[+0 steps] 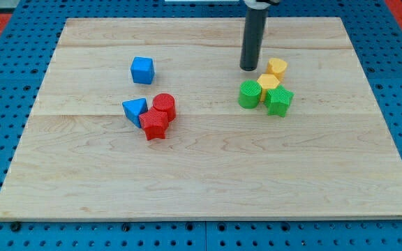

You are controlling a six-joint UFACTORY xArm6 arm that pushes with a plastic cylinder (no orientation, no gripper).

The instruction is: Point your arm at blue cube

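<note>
Blue cube [142, 70] is one of eight blocks; my tip [248, 67] well apart.

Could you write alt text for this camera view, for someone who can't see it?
A dark rod's tip rests on a wooden board, beside a cluster of two yellow blocks and two green blocks, far from the lone blue cube at the view's left. Below the cube sit a blue triangular block, a red cylinder and a red star.

My tip [248, 68] — well right of blue cube [142, 70].
</note>
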